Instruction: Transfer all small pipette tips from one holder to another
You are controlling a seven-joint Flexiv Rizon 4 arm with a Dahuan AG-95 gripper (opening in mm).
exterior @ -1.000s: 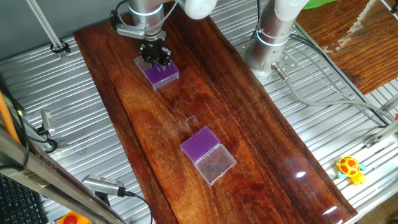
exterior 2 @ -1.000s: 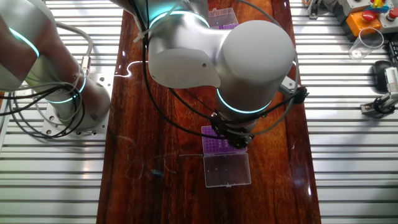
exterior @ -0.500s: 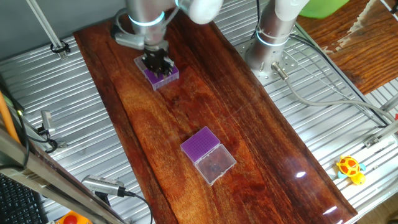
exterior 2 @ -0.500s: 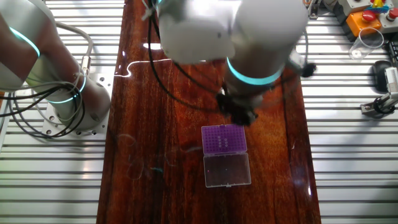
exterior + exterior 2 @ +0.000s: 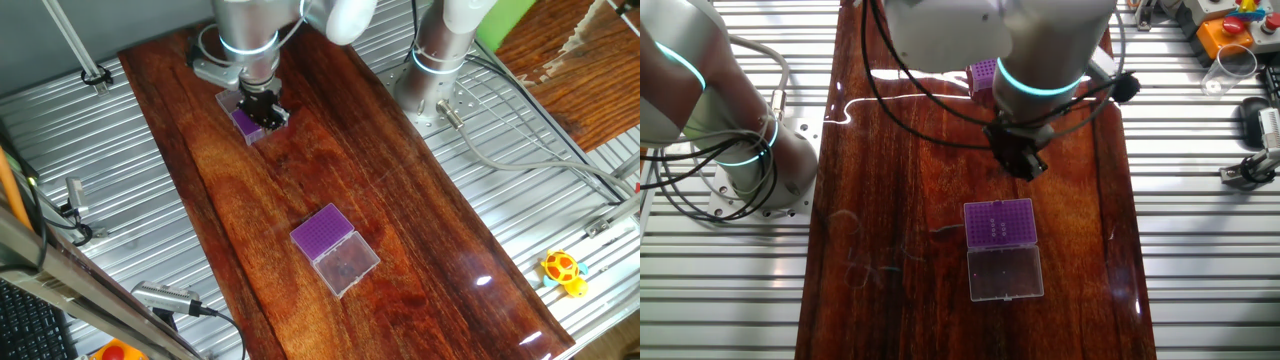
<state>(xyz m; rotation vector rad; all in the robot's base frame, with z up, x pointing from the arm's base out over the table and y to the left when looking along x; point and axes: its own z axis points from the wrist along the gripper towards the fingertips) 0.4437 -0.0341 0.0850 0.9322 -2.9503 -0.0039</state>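
A few small pipette tips [image 5: 1001, 226] are seen as pale specks on the purple insert of one holder [image 5: 1001, 222]; an exact count cannot be made. Two holders are counted on the wooden table [image 5: 400, 230], the second holder [image 5: 322, 231] well apart. The gripper [image 5: 1024, 162] hangs above the table beside the first; its opening cannot be told.
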